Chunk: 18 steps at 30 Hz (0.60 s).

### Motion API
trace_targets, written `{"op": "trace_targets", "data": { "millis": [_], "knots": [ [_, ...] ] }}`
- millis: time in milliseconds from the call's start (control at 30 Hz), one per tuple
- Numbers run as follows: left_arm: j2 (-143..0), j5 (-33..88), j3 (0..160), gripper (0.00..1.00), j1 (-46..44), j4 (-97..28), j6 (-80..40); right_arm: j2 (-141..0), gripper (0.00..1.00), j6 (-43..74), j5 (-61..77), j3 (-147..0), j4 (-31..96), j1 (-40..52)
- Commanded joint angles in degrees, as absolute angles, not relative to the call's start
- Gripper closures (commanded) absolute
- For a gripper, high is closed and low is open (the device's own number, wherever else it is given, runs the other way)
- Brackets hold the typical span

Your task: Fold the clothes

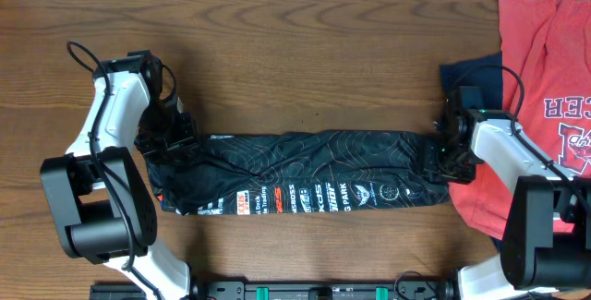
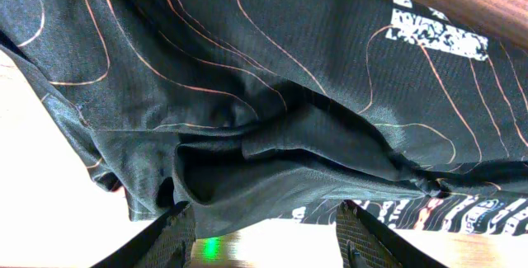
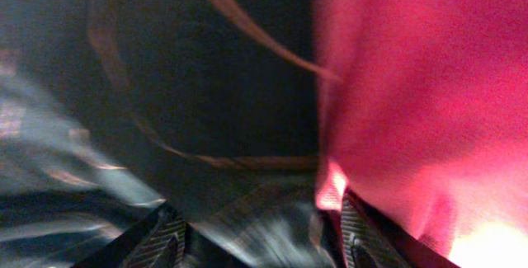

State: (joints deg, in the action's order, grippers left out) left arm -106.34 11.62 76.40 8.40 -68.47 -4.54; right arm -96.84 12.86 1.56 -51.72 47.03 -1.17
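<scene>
Arms bend inward to each end of the folded jersey (image 1: 305, 166); left gripper (image 2: 262, 214) and right gripper (image 3: 256, 218) parted; red T-shirt (image 1: 545, 106) borders right end

from overhead, the tips of the left gripper (image 1: 174, 136) and right gripper (image 1: 447, 150) are lost against the dark ends of the jersey (image 1: 314, 166), whose logos (image 1: 305, 198) are too small to read. the red shirt (image 1: 545, 51) runs off the right edge, its lettering (image 1: 565, 108) partly under the right arm (image 1: 517, 152); it covers most of the navy garment (image 1: 473, 71). the right wrist view is blurred throughout. both wrist views crop the fingers (image 2: 175, 237) at the bottom edge.
</scene>
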Motion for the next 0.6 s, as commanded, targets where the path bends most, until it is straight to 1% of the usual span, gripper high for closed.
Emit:
{"op": "trace_targets", "data": {
  "millis": [0, 67, 167, 300, 367, 400, 433, 467, 567],
  "knots": [
    [-106.28, 11.49, 76.29, 0.43, 8.38, -68.16, -5.02, -92.88, 0.4, 16.73, -5.74, -55.16, 47.16, -0.78],
    [-106.28, 11.49, 76.29, 0.43, 8.38, -67.99, -5.02, -90.59, 0.36, 17.08, -5.61, -56.71, 47.2, -0.8],
    [-106.28, 11.49, 76.29, 0.43, 8.38, -67.94, -5.02, -87.15, 0.27, 17.19, -5.56, -58.83, 47.75, -0.91],
    [-106.28, 11.49, 76.29, 0.43, 8.38, -67.75, -5.02, -84.47, 0.24, 17.12, -5.5, -59.31, 49.54, -0.95],
    [-106.28, 11.49, 76.29, 0.43, 8.38, -67.55, -5.02, -84.36, 0.27, 17.12, -5.56, -59.29, 52.05, -0.95],
    [-106.28, 11.51, 76.29, 0.43, 8.38, -67.09, -5.02, -84.47, 0.33, 17.15, -5.58, -59.16, 53.54, -0.95],
    [-106.28, 11.49, 76.29, 0.43, 8.38, -66.85, -5.02, -84.53, 0.43, 17.17, -5.76, -58.96, 54.33, -0.95],
    [-106.28, 11.51, 76.29, 0.43, 8.38, -66.5, -5.04, -84.55, 0.5, 17.54, -5.96, -58.65, 54.7, -1.08],
    [-106.28, 11.51, 76.29, 0.43, 8.38, -65.6, -5.04, -84.55, 0.54, 20.21, -7.16, -57.41, 54.15, -1.28]
  ]
}}
